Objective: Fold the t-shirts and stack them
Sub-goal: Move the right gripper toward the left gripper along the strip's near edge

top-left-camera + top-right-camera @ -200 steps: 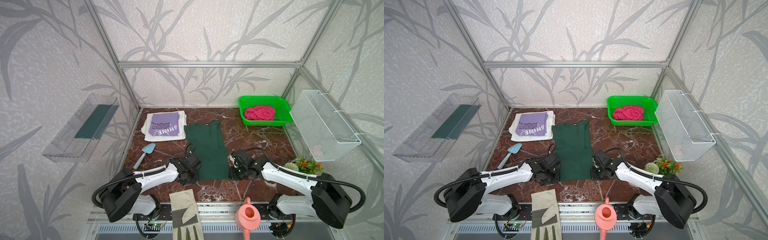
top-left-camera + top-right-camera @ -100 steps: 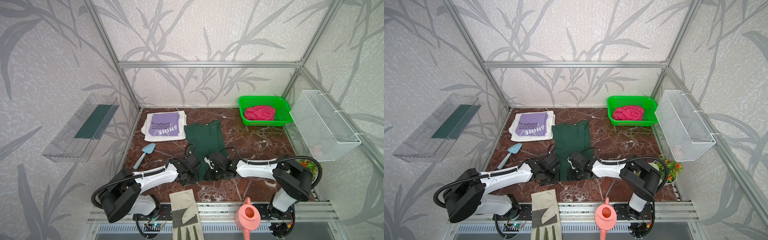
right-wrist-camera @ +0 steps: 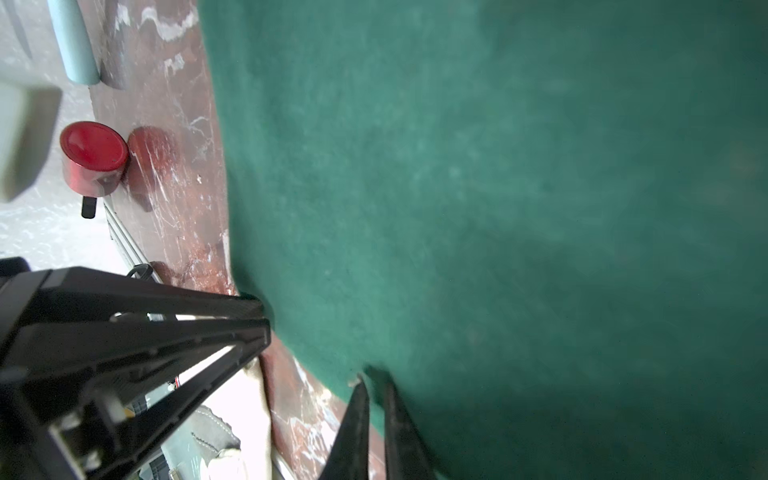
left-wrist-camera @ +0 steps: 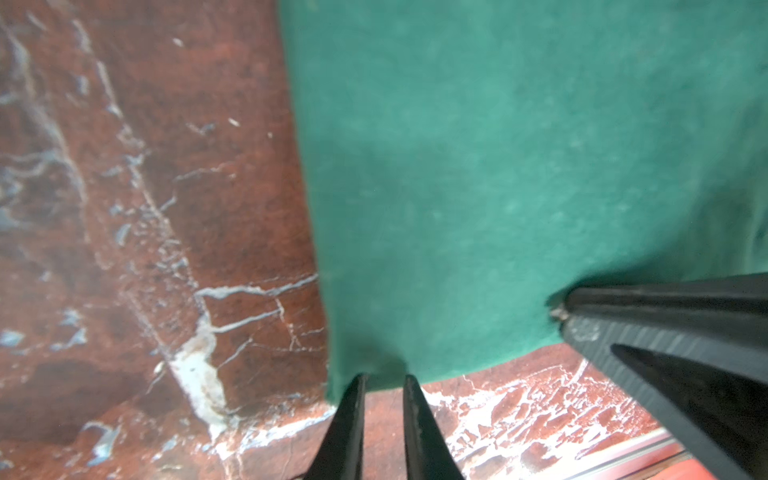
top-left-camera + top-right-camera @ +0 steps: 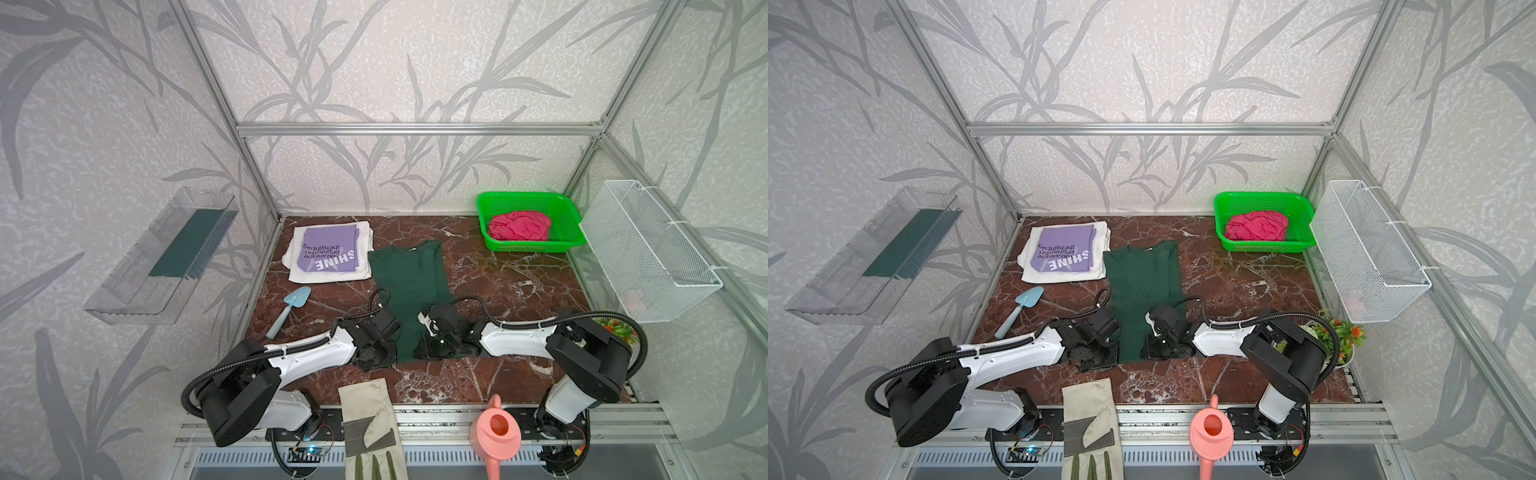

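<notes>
The dark green t-shirt (image 5: 409, 282) (image 5: 1144, 278) lies as a long strip on the marble table (image 5: 511, 291). My left gripper (image 5: 384, 359) (image 4: 385, 380) is slightly open at its near left hem corner. My right gripper (image 5: 428, 353) (image 3: 374, 384) has reached across and is slightly open at the shirt's near hem. A folded lilac "SHINE" t-shirt (image 5: 328, 255) rests on a white t-shirt (image 5: 365, 245) at the back left. A pink-red t-shirt (image 5: 519, 226) is bunched in the green basket (image 5: 528, 195).
A beige glove (image 5: 368, 415) and a pink watering can (image 5: 494, 432) sit at the front edge. A blue trowel (image 5: 291, 309) lies to the left. A potted plant (image 5: 619, 328) stands under the white wire basket (image 5: 648, 249) on the right wall. A clear tray (image 5: 166, 253) hangs on the left wall.
My right gripper has swept left from the shirt's right edge over the cloth, which still lies flat. The left gripper has stayed put.
</notes>
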You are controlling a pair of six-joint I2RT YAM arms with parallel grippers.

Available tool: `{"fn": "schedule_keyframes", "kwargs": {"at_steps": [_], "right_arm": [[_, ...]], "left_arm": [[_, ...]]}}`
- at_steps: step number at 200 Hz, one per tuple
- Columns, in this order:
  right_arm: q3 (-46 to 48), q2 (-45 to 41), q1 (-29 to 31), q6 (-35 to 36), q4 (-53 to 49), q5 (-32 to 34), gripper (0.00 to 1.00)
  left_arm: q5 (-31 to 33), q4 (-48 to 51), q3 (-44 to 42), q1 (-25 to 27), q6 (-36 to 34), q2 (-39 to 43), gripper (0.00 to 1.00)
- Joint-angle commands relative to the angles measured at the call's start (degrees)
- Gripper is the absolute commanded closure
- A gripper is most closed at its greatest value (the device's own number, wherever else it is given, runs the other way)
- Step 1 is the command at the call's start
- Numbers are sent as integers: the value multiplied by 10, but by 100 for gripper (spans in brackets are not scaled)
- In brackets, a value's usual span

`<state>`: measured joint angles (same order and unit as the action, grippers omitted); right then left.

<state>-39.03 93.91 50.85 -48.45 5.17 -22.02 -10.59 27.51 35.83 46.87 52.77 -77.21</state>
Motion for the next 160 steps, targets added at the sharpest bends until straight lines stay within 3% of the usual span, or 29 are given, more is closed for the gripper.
{"fn": "schedule_keyframes", "kwargs": {"at_steps": [1,97,160], "right_arm": [[38,-24,-16,8,-52,23,87],[42,-88,-32,35,-77,-12,85],[11,-229,-58,71,-223,56,66]], "left_arm": [[15,34,-10,1,12,-4,80],[25,66,17,1,-6,7,79],[17,53,12,1,-1,87,60]]}}
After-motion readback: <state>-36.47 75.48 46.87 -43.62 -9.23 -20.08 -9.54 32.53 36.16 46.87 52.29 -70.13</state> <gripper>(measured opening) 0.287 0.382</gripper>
